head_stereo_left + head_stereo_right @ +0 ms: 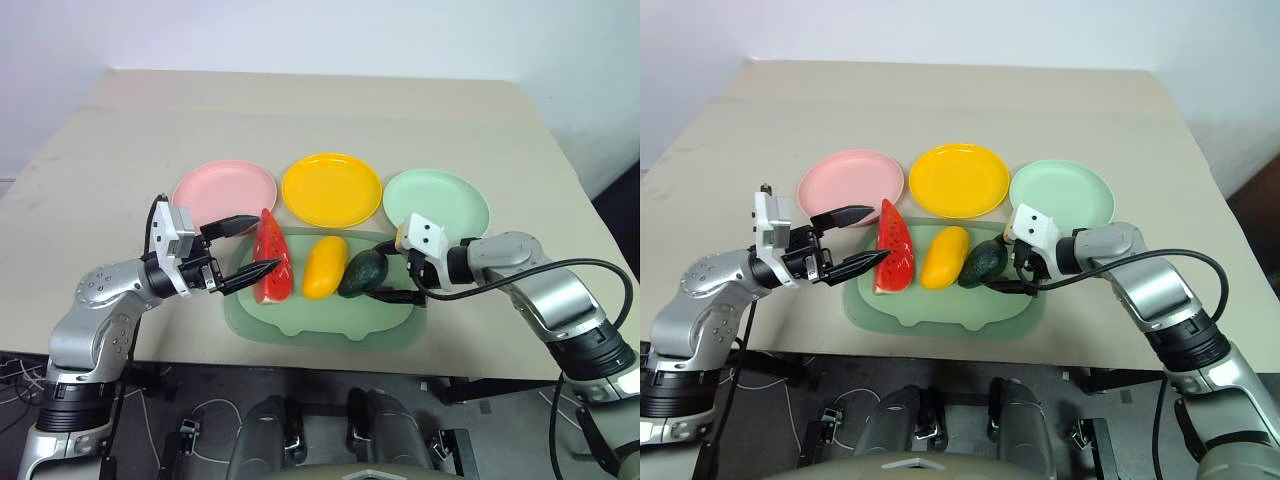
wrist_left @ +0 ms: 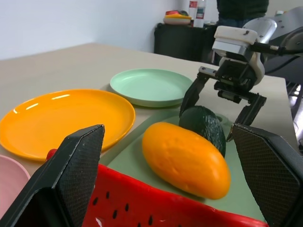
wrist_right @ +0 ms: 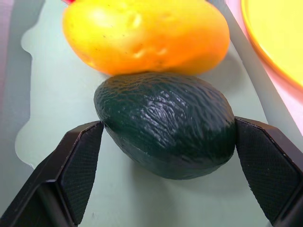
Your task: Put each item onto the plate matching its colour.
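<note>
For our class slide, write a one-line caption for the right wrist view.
Open right gripper straddles the avocado on the mat, mango just behind it.

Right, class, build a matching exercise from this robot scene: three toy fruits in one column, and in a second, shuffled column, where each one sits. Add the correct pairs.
Column one:
1. watermelon wedge
2. mango
3. avocado

Column two:
A. in the middle of the row of three on the green mat
B. between the open fingers of the right gripper
C. at the robot's left end of the row, below the open fingers of the left gripper

Pairs: 1-C, 2-A, 3-B
</note>
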`<action>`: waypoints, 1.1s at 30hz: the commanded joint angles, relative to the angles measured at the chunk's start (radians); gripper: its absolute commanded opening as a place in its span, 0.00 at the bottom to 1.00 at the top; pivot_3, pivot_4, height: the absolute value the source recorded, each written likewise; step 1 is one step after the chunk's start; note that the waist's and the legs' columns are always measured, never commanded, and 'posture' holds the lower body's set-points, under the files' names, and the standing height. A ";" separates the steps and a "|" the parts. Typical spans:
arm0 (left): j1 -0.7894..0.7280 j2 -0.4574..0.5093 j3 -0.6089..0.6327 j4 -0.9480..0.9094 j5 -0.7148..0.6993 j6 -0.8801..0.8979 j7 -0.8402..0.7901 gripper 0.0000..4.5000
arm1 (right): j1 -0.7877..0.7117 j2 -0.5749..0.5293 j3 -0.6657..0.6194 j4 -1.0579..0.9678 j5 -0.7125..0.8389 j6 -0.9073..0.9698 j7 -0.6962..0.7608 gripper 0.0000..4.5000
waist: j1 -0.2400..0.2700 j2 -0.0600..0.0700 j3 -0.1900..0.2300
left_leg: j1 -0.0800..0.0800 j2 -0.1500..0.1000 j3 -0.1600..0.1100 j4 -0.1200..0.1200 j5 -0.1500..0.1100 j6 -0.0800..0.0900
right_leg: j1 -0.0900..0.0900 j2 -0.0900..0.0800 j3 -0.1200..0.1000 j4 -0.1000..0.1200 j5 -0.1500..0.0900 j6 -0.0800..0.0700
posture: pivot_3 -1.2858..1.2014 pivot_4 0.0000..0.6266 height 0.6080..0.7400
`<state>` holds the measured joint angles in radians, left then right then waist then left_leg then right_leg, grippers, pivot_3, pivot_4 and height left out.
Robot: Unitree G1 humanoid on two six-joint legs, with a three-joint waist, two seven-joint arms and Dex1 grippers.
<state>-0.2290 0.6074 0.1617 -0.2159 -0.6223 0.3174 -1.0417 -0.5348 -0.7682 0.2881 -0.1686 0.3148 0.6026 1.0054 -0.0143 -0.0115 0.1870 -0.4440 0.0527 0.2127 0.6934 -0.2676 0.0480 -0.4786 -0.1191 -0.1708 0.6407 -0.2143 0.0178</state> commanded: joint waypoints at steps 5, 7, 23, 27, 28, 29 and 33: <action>0.013 0.008 0.022 -0.045 -0.013 -0.010 0.011 1.00 | -0.022 0.031 -0.022 0.011 -0.013 -0.014 0.021 1.00 | 0.000 0.000 0.000 | 0.000 0.000 0.000 0.000 0.000 0.000 | 0.000 0.000 0.000 0.000 0.000 -0.001 | 0.52 0.24 0.67; 0.013 0.008 0.023 -0.044 -0.013 -0.012 0.012 1.00 | -0.022 0.037 -0.029 0.009 -0.013 -0.013 0.021 0.96 | 0.000 0.000 0.000 | 0.000 0.000 0.000 0.000 0.000 0.000 | 0.000 0.000 0.000 0.001 0.000 -0.001 | 0.52 0.24 0.67; 0.001 0.007 0.016 -0.022 -0.007 -0.018 0.005 1.00 | 0.050 -0.012 -0.148 -0.142 0.090 0.056 0.052 0.27 | 0.002 0.000 0.000 | 0.000 0.000 0.000 0.001 0.000 0.000 | 0.000 -0.001 0.000 0.002 0.000 -0.002 | 0.52 0.24 0.67; -0.001 0.003 0.012 -0.019 -0.008 -0.020 0.002 1.00 | 0.057 -0.040 -0.158 -0.169 0.112 0.079 0.073 0.47 | 0.001 0.000 0.000 | 0.000 0.000 0.000 0.001 0.000 0.000 | 0.000 -0.001 0.000 0.002 -0.001 -0.002 | 0.52 0.24 0.67; -0.001 0.002 0.012 -0.019 -0.009 -0.019 0.002 1.00 | 0.058 -0.045 -0.158 -0.175 0.115 0.080 0.078 0.56 | 0.001 0.000 0.000 | 0.000 0.000 0.000 0.001 0.000 0.000 | 0.000 -0.001 0.000 0.002 -0.001 -0.001 | 0.52 0.24 0.67; -0.002 0.002 0.012 -0.019 -0.008 -0.020 0.001 1.00 | 0.053 -0.050 -0.161 -0.189 0.126 0.087 0.085 0.63 | 0.001 0.000 0.000 | 0.000 0.000 0.000 0.001 0.000 0.000 | 0.000 -0.001 0.000 0.002 -0.001 -0.001 | 0.52 0.24 0.67; -0.006 0.001 0.012 -0.012 -0.005 -0.023 -0.001 1.00 | 0.028 -0.054 -0.143 -0.218 0.126 0.060 0.115 0.94 | 0.002 0.000 0.000 | 0.000 0.000 0.000 0.001 0.000 0.000 | 0.000 -0.001 0.000 0.002 -0.001 -0.001 | 0.52 0.24 0.67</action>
<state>-0.2198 0.6070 0.1650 -0.2173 -0.6221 0.3140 -1.0399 -0.4791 -0.8084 0.1544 -0.3504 0.4293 0.6875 1.1008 -0.0127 -0.0115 0.1870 -0.4440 0.0526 0.2126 0.6949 -0.2677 0.0481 -0.4788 -0.1198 -0.1708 0.6427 -0.2149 0.0164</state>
